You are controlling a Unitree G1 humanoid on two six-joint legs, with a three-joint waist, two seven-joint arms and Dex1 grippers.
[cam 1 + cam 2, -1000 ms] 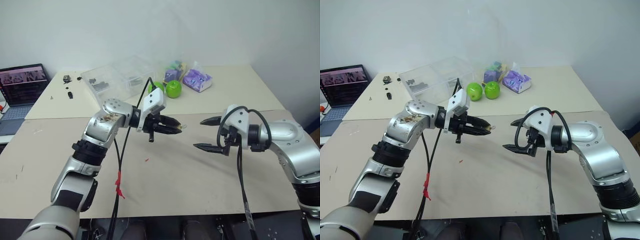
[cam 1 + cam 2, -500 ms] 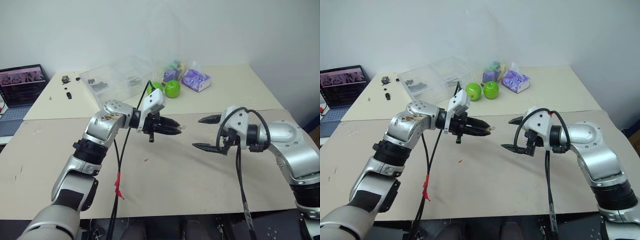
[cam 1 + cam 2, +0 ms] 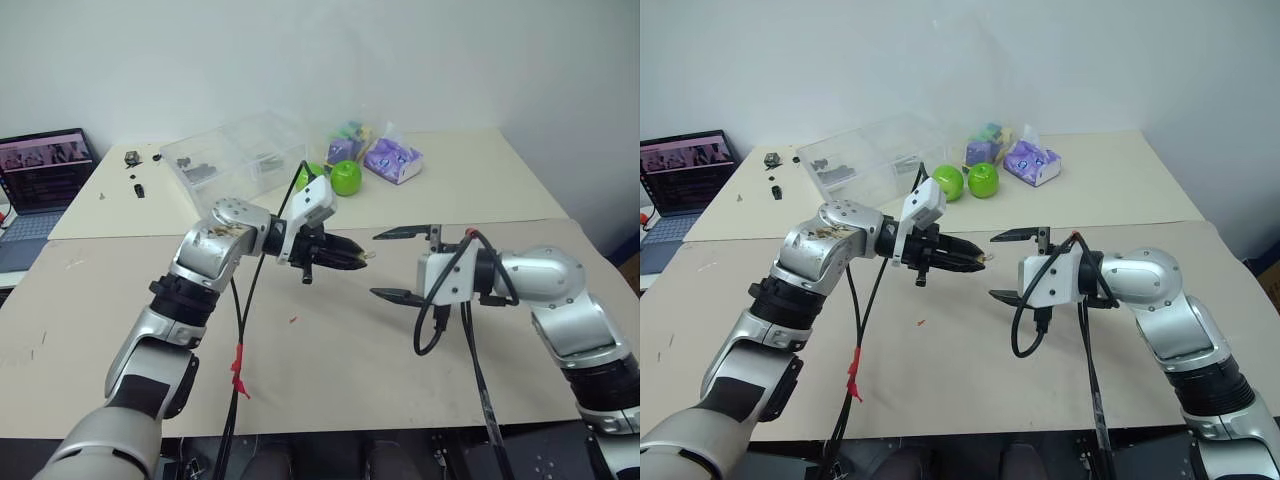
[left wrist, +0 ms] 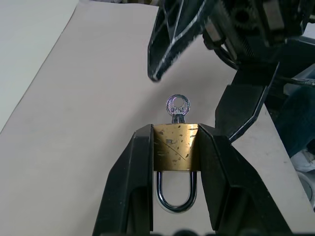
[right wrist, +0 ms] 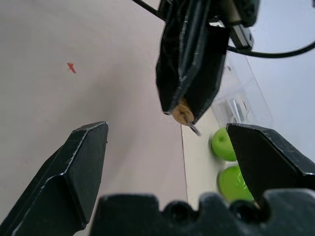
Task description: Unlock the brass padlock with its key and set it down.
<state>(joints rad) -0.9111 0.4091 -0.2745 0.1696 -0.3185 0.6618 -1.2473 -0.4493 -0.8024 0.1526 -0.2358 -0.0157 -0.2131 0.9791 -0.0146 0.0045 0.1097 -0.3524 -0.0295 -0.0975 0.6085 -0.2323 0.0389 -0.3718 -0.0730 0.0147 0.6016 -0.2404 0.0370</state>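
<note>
My left gripper (image 4: 176, 129) is shut on the brass padlock (image 4: 176, 146), held in the air over the table's middle. Its silver shackle (image 4: 176, 196) points back toward the wrist. The key (image 4: 177, 107) sticks out of the padlock's far end, past the fingertips. My right gripper (image 3: 384, 265) is open, one finger above the other, just to the right of the key and facing it. In the right wrist view the padlock (image 5: 181, 113) and key (image 5: 194, 129) lie ahead between its spread fingers (image 5: 74, 167), apart from them.
A clear plastic box (image 3: 235, 155) stands at the back, with two green apples (image 3: 346, 178) and a purple packet (image 3: 393, 160) to its right. A laptop (image 3: 42, 170) sits at the far left. A tiny red scrap (image 3: 292, 320) lies on the beige table (image 3: 330, 370).
My right gripper has rolled at the wrist and shifted a little left, toward the key. The left gripper has kept its grip and its place.
</note>
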